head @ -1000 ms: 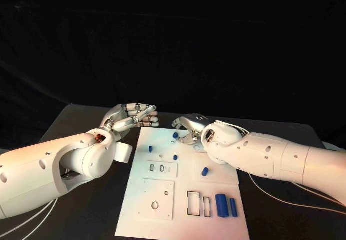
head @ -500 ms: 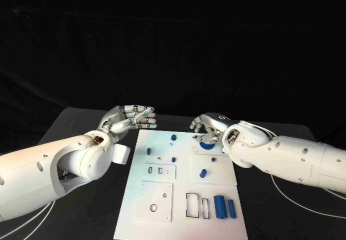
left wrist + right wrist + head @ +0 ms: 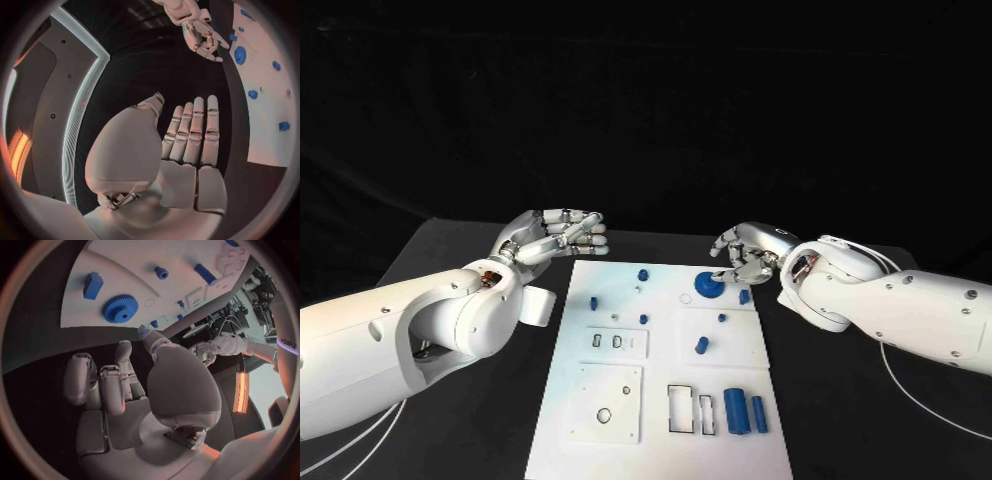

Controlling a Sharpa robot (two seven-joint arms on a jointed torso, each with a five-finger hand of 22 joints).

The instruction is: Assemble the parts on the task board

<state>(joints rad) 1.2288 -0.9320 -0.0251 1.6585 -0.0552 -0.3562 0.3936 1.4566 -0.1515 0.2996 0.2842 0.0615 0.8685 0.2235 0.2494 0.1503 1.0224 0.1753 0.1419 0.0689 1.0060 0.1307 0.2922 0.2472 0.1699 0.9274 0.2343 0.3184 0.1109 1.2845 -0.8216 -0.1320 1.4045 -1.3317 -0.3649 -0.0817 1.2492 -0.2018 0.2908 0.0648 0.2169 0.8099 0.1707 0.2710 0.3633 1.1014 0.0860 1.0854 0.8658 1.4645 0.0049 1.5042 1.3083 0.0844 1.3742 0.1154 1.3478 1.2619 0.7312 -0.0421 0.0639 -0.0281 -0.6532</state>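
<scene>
The white task board [image 3: 620, 400] lies in the middle of the table, with several small blue parts on it. A blue gear [image 3: 710, 285] sits flat near its far right corner, also seen as the gear [image 3: 120, 308] and the gear [image 3: 240, 54]. My right hand [image 3: 749, 251] hovers just right of the gear, fingers loosely bent, holding nothing; its fingertips [image 3: 144, 333] are close to the gear and apart from it. My left hand [image 3: 560, 235] is off the board's far left corner, fingers [image 3: 195, 130] stretched out side by side, empty.
Two blue cylinders [image 3: 746, 412] lie at the board's near right beside rectangular slots [image 3: 681, 408]. A small peg [image 3: 643, 273], a block [image 3: 744, 296] and other pieces dot the far half. A white cable [image 3: 935, 405] runs over the black table on the right.
My right hand has moved right off the board's far middle, uncovering the blue gear that now lies on the board. The left hand has stayed put.
</scene>
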